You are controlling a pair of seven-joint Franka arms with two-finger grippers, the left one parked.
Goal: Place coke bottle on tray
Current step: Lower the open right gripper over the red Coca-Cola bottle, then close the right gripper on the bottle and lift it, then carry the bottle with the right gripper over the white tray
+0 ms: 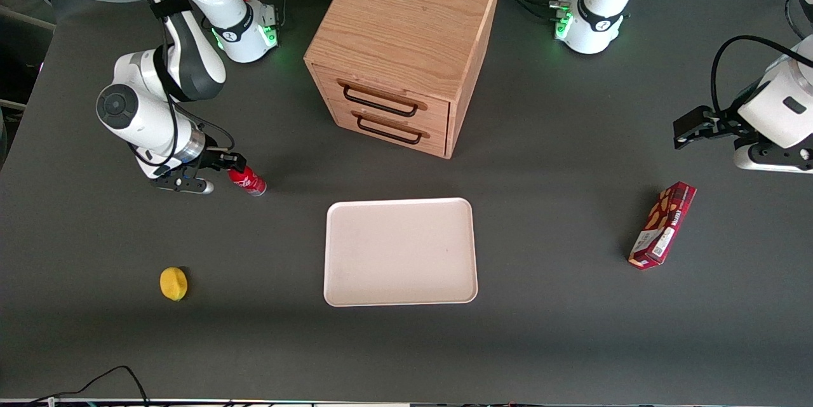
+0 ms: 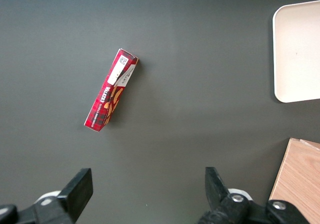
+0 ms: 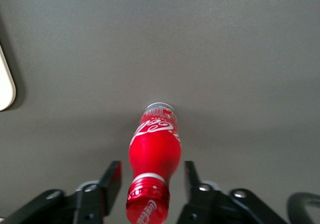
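Gripper [image 3: 150,181] down at coke bottle [image 3: 152,156] standing upright on table [image 1: 571,343], fingers [image 3: 111,180] wide, straddling neck (not touching yet): close squarely below cap, lift, carry to tray [image 1: 400,251].

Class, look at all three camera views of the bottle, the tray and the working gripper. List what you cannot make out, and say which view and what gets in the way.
- Whether the gripper touches the coke bottle: the right wrist view shows gaps beside it; the front view has the wrist covering the cap end.
- Tray: complete only in the front view; both wrist views cut it at an edge.
- Cabinet drawer contents: both drawers shut.
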